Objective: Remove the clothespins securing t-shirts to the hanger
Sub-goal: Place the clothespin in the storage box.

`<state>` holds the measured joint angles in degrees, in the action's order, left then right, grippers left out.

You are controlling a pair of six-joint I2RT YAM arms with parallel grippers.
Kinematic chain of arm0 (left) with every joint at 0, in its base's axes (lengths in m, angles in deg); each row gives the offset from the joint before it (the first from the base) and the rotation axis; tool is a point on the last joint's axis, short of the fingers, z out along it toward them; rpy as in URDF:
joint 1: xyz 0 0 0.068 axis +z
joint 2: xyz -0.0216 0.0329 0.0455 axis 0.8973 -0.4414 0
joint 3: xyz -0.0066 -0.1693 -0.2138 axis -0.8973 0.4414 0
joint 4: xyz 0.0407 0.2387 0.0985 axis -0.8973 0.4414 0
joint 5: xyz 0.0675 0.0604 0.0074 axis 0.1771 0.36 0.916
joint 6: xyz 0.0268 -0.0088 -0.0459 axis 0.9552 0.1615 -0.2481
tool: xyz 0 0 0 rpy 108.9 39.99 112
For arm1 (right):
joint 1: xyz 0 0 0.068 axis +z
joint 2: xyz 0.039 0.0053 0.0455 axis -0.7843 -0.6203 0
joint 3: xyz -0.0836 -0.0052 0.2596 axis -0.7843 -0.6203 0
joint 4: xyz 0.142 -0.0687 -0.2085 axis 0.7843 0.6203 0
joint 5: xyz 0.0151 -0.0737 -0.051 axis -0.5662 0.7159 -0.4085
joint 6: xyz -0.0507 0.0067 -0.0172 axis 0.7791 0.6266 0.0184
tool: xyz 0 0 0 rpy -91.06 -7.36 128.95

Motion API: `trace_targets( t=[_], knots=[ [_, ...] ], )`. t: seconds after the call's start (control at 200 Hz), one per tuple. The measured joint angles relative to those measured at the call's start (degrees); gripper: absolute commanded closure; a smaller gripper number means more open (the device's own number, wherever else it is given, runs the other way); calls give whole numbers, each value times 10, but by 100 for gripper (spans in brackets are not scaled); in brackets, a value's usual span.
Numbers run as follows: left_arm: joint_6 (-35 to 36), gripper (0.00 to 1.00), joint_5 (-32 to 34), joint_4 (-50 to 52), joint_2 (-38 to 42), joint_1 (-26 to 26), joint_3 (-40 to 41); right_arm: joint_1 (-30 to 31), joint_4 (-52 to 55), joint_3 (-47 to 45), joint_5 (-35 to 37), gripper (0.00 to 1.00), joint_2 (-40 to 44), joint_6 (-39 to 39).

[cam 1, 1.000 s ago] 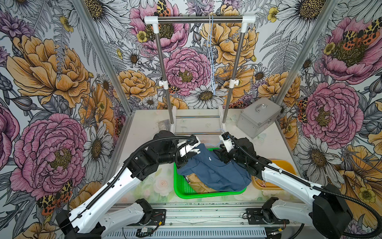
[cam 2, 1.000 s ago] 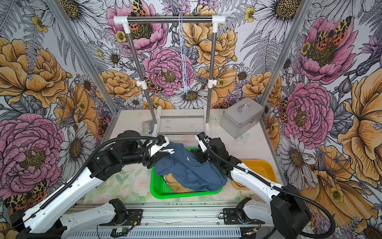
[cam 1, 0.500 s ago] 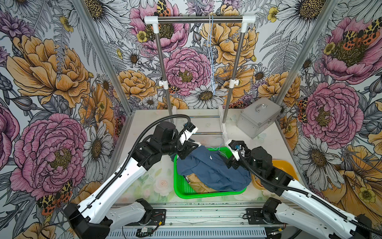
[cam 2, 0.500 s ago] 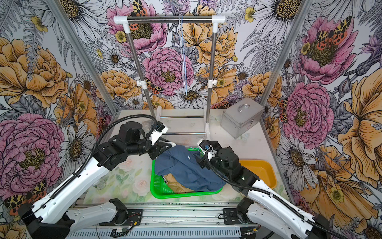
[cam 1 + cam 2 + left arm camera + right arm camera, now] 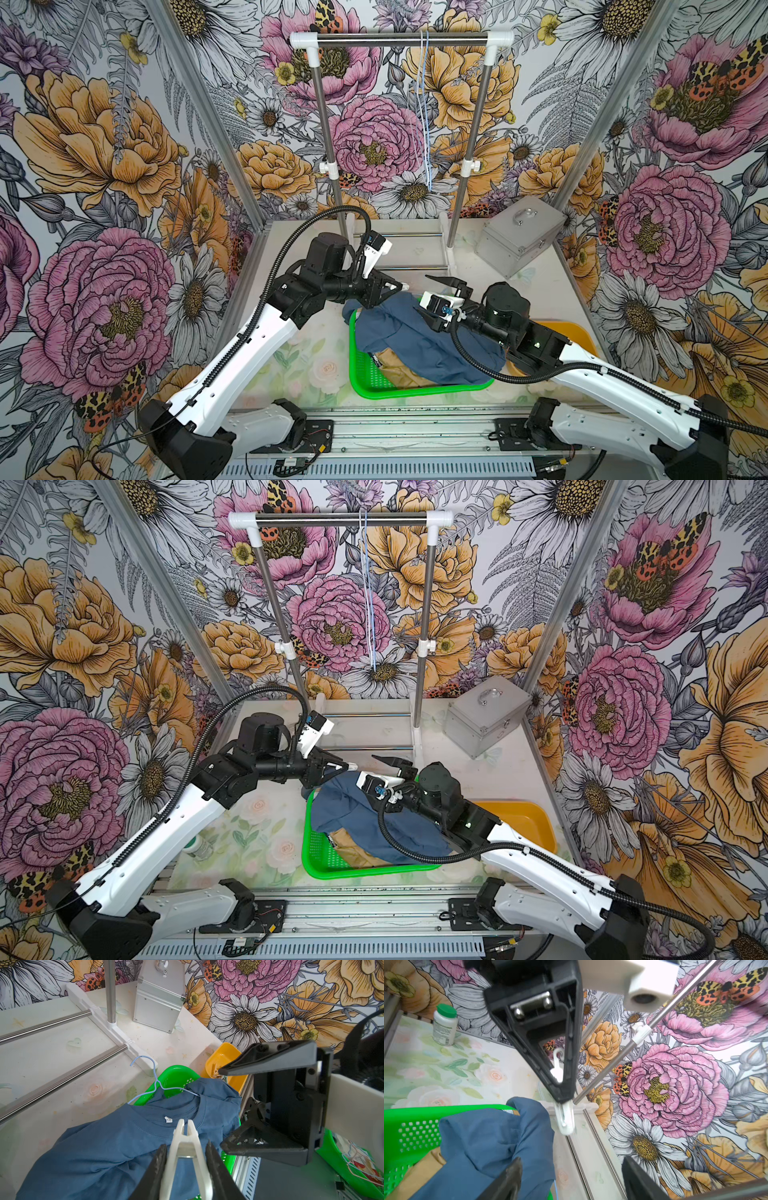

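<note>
Left wrist view: nearest the lens, the left fingers (image 5: 160, 1161) are clenched on a white clothespin (image 5: 184, 1136), squeezing its two prongs, with its tip pointing ahead over the blue shirt (image 5: 99, 1147). The right wrist view shows the clothespin clear of the cloth, just beside it and clipped to nothing.

Just beside it, the right fingers (image 5: 259, 1061) are spread wide with nothing between them.

The blue shirt lies crumpled below, collar up, draped over the rim of a green basket (image 5: 172, 1076). In the right wrist view a tan shirt (image 5: 423, 1167) lies under it inside the basket.

A pale blue wire hanger (image 5: 154, 1076) runs into the blue shirt's collar. Its hook reaches out past the basket rim, above the table (image 5: 52, 1053).

Beyond the basket stands a yellow tray (image 5: 222, 1057), with what looks like a beige clip (image 5: 214, 1068) lying in it.

Farther back the rack (image 5: 110, 991) stands on the table on its white feet and steel rails. A silver case (image 5: 158, 1001) sits near it against the flowered wall.

In both top views thin wire hangers hang from the rack's top bar, and both arms meet at the basket's far edge.
</note>
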<state>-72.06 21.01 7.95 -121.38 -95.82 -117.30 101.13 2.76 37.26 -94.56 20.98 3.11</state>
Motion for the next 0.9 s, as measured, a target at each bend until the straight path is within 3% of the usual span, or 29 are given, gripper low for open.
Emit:
trace_targets(
  t=[0.1, 0.24, 0.9],
  knots=[
    [0, 68, -2, 0, 0, 0, 0, 0, -9, 16, -21, 48, -31, 3],
    [0, 68, -2, 0, 0, 0, 0, 1, -16, 31, -43, 56, -58, 2],
    [0, 68, -4, 0, 0, 3, 0, 1, -58, 51, -51, 72, -105, -4]
  ],
)
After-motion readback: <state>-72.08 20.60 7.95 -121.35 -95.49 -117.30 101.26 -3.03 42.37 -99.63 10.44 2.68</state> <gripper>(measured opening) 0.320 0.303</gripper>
